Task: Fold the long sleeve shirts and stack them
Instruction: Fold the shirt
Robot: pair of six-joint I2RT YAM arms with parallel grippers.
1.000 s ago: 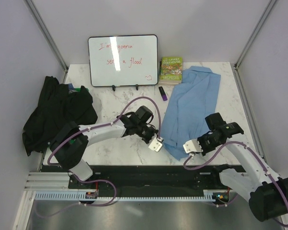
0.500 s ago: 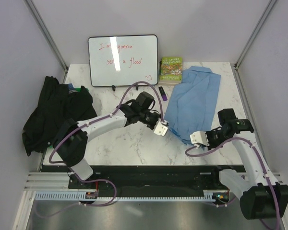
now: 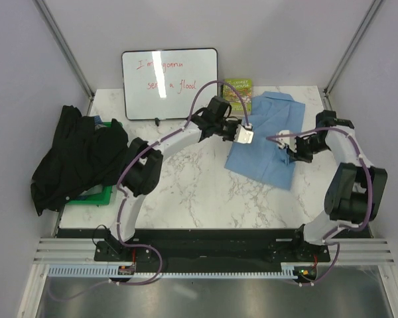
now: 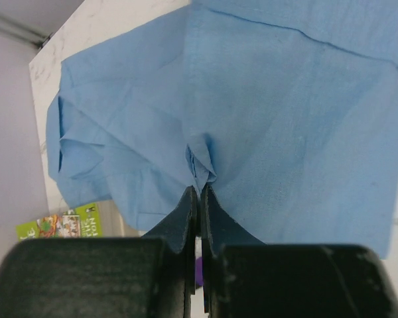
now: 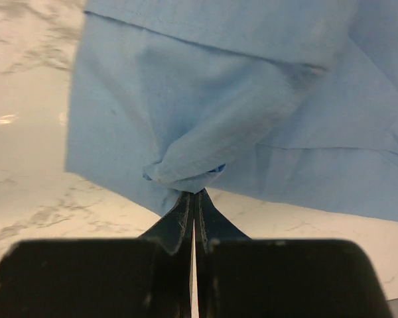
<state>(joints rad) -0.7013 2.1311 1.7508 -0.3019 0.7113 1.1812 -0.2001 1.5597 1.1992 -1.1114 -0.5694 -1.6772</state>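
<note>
Marble-patterned bench [image 3: 186, 192] carries the light blue shirt [image 3: 268, 142], gripped by both hands. The left hand [image 3: 247, 135] is clamped on a small pleat at one edge. The right hand [image 3: 288, 149] is closed on a bunched fold at the opposite edge. The black shirt [image 3: 79, 156] lies heaped far to the left of the left hand.

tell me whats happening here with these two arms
Both arms are mid-fold on the light blue collared cloth shirt at the far right of the white marble table. The left gripper and the right gripper are each shut on a pinch of its fabric. The plain black long sleeve shirt lies crumpled at the left edge, not yet folded.
</note>
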